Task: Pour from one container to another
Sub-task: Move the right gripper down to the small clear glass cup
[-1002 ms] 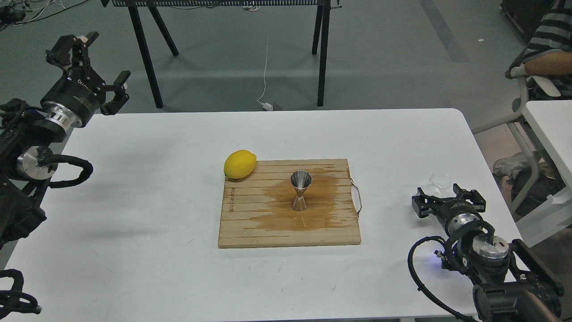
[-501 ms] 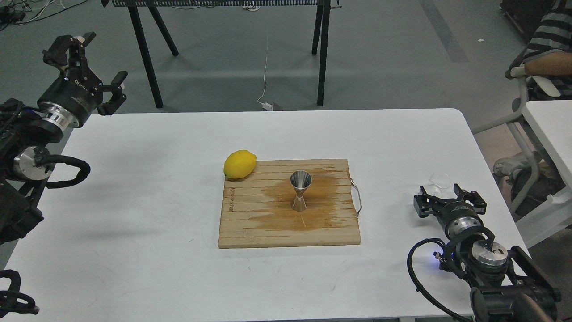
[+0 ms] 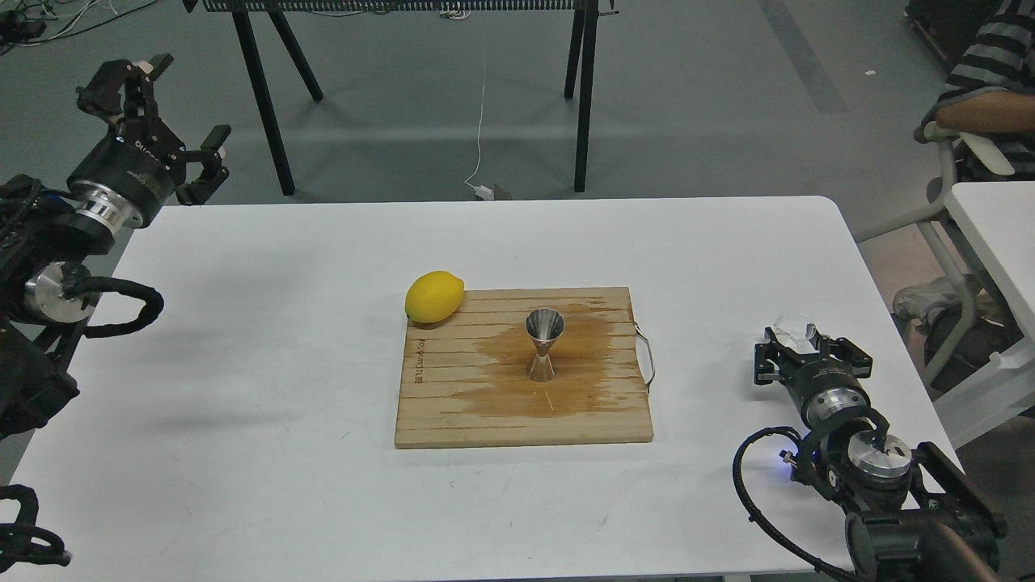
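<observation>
black jointed arms with silver metal rings and caps, looped black cables, white lettering on the left wrist.

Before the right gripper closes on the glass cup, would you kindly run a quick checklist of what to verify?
1. Right gripper open: ok.
2. Glass cup between its fingers: cannot tell.
3. Cup upright: cannot tell, too transparent.
4. Jigger upright on the cutting board: ok.
5. Lemon away from the jigger: ok.
6. Left gripper out of the way: ok, raised at the table's far left.
</observation>
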Robot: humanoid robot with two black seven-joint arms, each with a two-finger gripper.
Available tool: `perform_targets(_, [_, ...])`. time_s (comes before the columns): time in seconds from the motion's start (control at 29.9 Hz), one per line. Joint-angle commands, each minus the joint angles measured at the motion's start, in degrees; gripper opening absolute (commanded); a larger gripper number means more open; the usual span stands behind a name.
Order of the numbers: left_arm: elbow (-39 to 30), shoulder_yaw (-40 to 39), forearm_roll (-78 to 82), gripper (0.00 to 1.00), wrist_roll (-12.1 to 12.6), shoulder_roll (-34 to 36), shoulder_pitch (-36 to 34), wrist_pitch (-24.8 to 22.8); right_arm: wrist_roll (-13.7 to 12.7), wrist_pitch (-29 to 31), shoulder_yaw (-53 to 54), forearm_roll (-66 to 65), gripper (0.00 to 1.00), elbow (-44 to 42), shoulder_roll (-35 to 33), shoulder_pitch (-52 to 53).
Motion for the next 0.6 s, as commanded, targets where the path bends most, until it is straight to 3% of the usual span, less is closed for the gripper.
perform_targets(0.0, [0.0,0.01,0.0,0.99,0.0,0.03,0.01,0.0,0.01,0.1,0.0,0.0,0.51,-0.28,0.0,0.05])
perform_targets(0.2, [0.0,-0.08,0.0,0.99,0.0,0.12,0.01,0.0,0.18,1.68,-0.09,0.0,0.34,-0.28,0.09,-0.04])
perform_targets(0.57, [0.0,-0.08,0.0,0.99,0.0,0.29,0.01,0.0,0.09,2.13,-1.75,0.0,0.33,4.89,1.15,-1.27])
